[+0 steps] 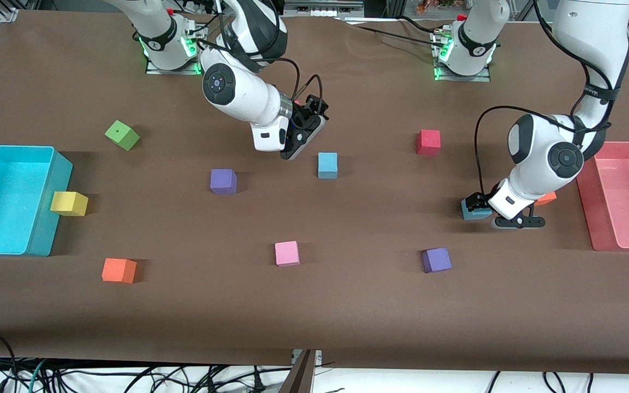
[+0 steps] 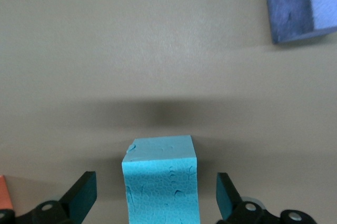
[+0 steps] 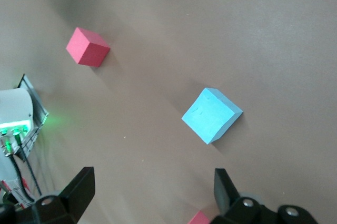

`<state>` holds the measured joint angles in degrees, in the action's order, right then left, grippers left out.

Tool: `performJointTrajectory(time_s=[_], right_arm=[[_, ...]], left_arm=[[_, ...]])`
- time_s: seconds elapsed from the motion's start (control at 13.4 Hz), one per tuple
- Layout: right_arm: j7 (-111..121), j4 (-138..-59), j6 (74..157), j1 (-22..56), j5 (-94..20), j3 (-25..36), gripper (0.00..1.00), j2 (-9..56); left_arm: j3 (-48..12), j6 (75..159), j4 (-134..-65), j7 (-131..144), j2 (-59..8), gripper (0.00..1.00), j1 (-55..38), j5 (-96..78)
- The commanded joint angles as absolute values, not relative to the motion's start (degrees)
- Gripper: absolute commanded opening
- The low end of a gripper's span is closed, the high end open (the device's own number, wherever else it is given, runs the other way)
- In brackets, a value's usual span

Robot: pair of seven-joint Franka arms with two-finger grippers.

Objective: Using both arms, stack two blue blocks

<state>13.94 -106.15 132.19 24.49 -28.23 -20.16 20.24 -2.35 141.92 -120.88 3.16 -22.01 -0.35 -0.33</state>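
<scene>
From the front view, my left gripper (image 1: 503,215) is down at the tabletop (image 1: 347,305) toward the left arm's end, right at one blue block (image 1: 473,212), with an orange cube (image 1: 546,198) just beside my wrist and the red bin (image 1: 620,240) near it. My right gripper (image 1: 301,143) hangs over the tabletop just beside the second blue block (image 1: 327,165), which sits mid-table, well apart from the first. The two are on the tabletop, so no stack exists yet. Other cubes lie scattered: purple cubes (image 1: 223,181), a pink cube (image 1: 286,253), a red cube (image 1: 428,142).

In the left wrist view, my fingers (image 2: 83,196) are spread wide with the blue block (image 2: 160,179) sitting squarely between them, a gap showing on each side (so I bracket it but do not pinch it yet). A purple cube (image 2: 303,6) lies farther off.

In the right wrist view, my fingers (image 3: 79,187) are likewise spread and hold nothing; the second blue block (image 3: 212,115) rests on the tabletop ahead of them, turned cornerwise to my jaws, with the red cube (image 3: 87,47) off to one side.

As I judge it, the task is at its start: the left side is ready to close, the right still has to line up and descend, and then one block must be carried over and set on the other.
</scene>
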Motion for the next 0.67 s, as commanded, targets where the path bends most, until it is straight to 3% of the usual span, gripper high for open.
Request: performJointTrajectory(time_s=[0.0,0.07,0.3,0.6], right_arm=[[23.3,-110.9,140.8,23.2,-29.7,-21.5,1.00,22.1],[26.9,-111.3,141.3,22.8,-31.8,-21.7,1.00,22.2],[50.4,-114.3,140.7,19.8,-37.7,-21.8,1.00,22.3],[82.0,-118.4,140.9,18.5,-55.4,-21.6,1.00,24.3]], left_arm=[[-2.4,145.0,-123.1,2.7,-22.1,0.99,-0.3,0.4],[-2.4,145.2,-123.1,2.7,-22.6,0.98,-0.3,0.4],[-2.4,145.3,-123.1,3.1,-23.3,0.70,-0.6,0.3],[-2.4,145.4,-123.1,3.1,-23.6,0.48,-0.9,0.0]])
